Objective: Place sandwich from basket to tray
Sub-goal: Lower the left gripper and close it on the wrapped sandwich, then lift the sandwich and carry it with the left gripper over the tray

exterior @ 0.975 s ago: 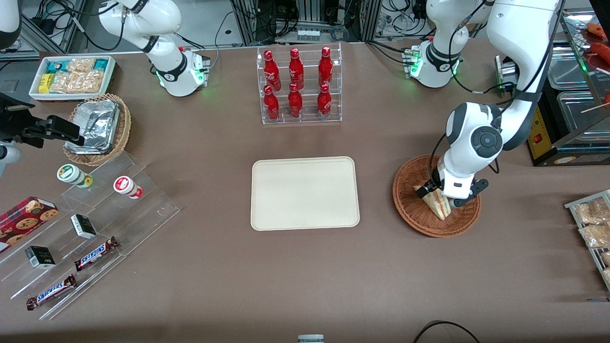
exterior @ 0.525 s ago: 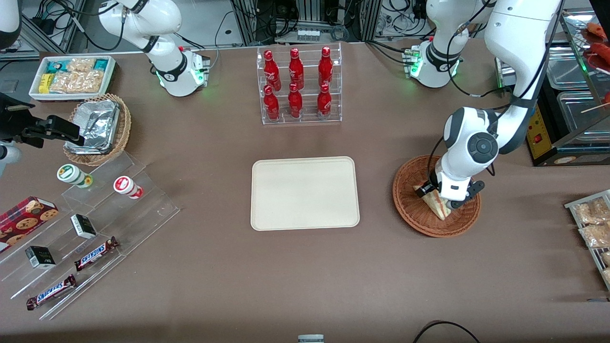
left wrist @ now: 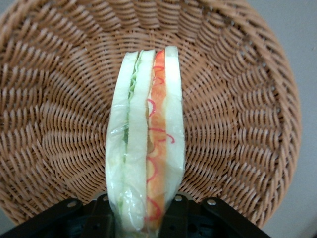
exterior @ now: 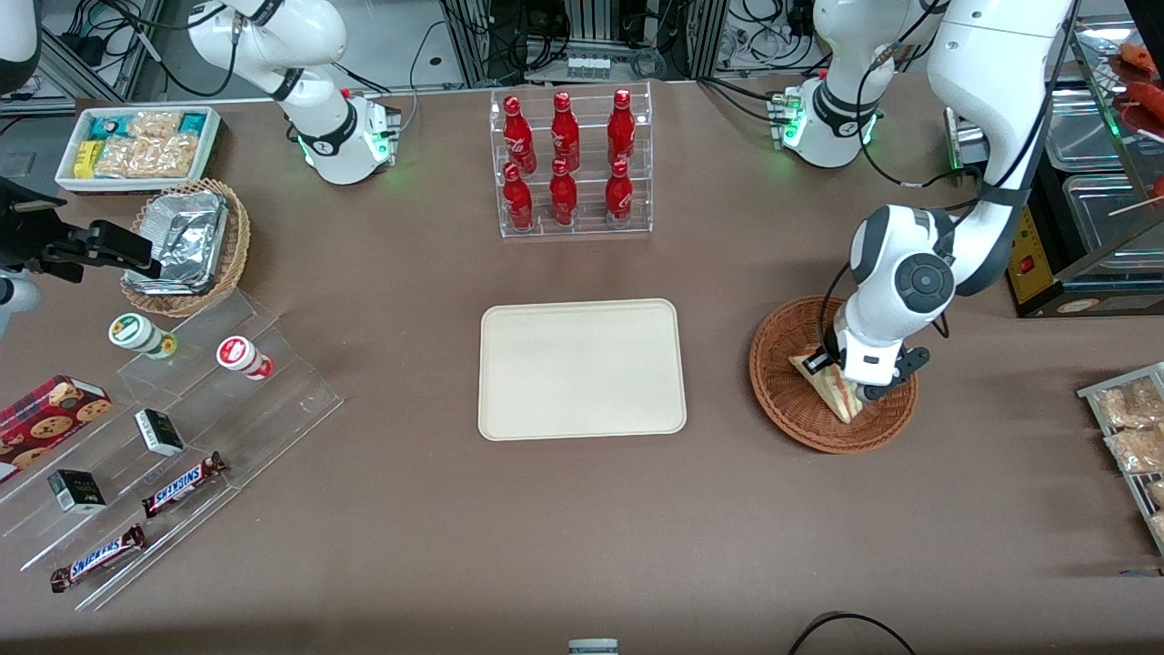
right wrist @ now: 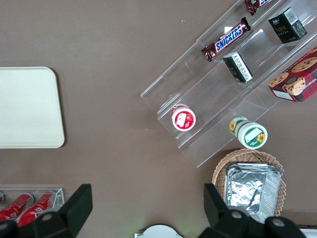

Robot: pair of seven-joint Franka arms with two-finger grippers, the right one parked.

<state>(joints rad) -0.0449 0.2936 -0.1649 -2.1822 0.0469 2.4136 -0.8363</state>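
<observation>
The sandwich (exterior: pixel 832 389) (left wrist: pixel 146 139) is a wrapped wedge of pale bread with red, orange and green layers, standing on edge in the reddish-brown wicker basket (exterior: pixel 780 391) (left wrist: pixel 237 124). My left gripper (exterior: pixel 850 387) (left wrist: pixel 143 218) is down in the basket, shut on the sandwich, a black finger pressed against each bread face. The cream tray (exterior: pixel 582 368) (right wrist: pixel 27 106) lies flat at mid table, beside the basket toward the parked arm's end, with nothing on it.
A clear rack of red bottles (exterior: pixel 568 164) stands farther from the front camera than the tray. Toward the parked arm's end are a lighter basket with foil containers (exterior: pixel 186 246), a white snack box (exterior: pixel 136 146) and acrylic steps with snacks (exterior: pixel 173 437). Packets (exterior: pixel 1128 428) lie at the working arm's end.
The arm's wrist has shifted slightly over the basket, and the sandwich has stayed as it was between the fingers. The basket and tray have not moved.
</observation>
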